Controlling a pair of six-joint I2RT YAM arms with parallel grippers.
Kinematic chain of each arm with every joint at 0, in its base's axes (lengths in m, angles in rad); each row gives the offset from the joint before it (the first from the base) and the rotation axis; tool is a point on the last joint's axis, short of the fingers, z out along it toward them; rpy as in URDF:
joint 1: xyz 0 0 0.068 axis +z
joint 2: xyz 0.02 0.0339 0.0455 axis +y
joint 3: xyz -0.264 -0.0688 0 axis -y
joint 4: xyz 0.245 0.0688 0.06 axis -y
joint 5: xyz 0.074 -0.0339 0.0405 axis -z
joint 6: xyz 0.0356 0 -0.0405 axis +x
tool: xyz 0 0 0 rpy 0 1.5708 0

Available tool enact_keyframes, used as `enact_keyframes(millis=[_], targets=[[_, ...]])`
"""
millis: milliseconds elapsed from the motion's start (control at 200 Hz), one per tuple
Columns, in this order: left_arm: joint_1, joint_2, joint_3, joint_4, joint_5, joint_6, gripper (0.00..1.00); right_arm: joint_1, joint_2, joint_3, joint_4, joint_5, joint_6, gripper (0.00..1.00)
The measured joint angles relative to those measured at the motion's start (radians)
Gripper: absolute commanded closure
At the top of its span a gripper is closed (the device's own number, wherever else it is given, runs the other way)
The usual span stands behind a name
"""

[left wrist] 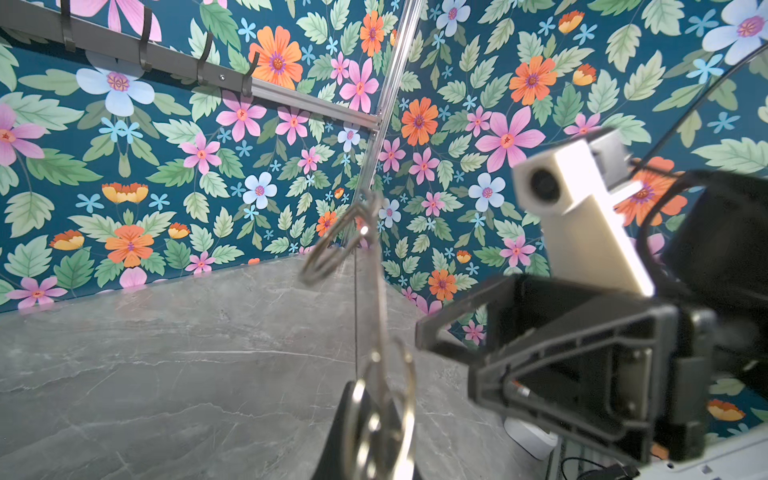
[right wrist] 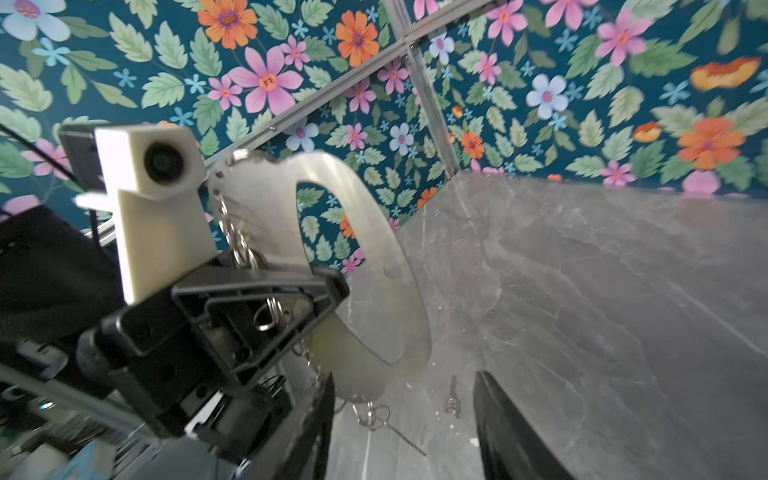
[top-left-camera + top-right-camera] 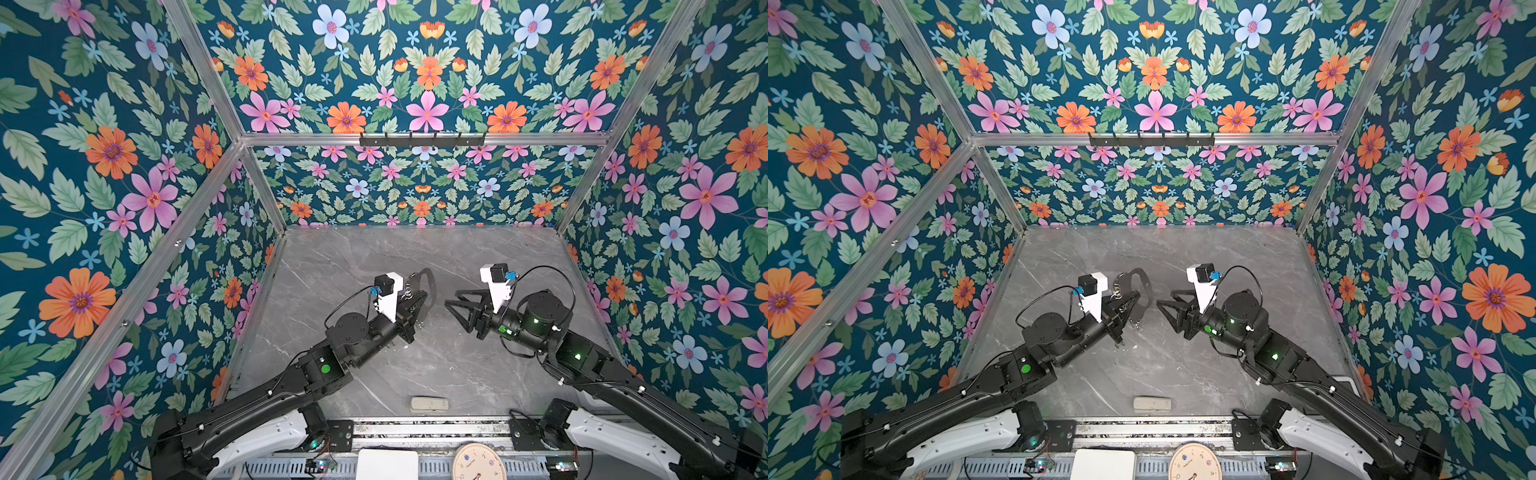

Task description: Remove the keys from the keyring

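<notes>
Closest to the lens, bottom centre of the left wrist view: keyring (image 1: pixel 384 407), blurred coils of thin bright wire, pinched in the closed left gripper (image 3: pixel 422 297) and held clear of the table. Centre of the right wrist view: its flat grey cuff loop (image 2: pixel 386 249), smooth, matte, crescent-shaped and tilted, joined by a short link chain (image 2: pixel 232 237).

Right gripper (image 3: pixel 452 299) just beside, right of centre in both top views, fingers parted and holding nothing.

Lower centre of the right wrist view: one small dull key (image 2: pixel 452 399) flat on the grey, veined, marble-look table (image 2: pixel 582 291), seemingly off the ring. Second key hard to place; possibly the thin ring-and-blade shape low in that view.

Likely trouble:
- slip of slick wire from so narrow a pinch
- swing of the heavier-looking loop into the parted fingers
- a grab on chain or loop instead of key
- a nudge sending the loose key skidding
</notes>
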Motion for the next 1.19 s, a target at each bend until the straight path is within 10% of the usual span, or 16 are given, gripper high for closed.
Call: enact_keyframes(millis=[505,1195], targets=[[0.000,-0.049,0.027,0.026,0.027,-0.014,1.00,-0.032,0.106,-0.096,0.269,-0.354,0.130,0.47],[0.000,-0.034,0.063,0.023,-0.024,-0.048,1.00,0.012,0.187,0.021,0.158,-0.297,-0.095,0.61]])
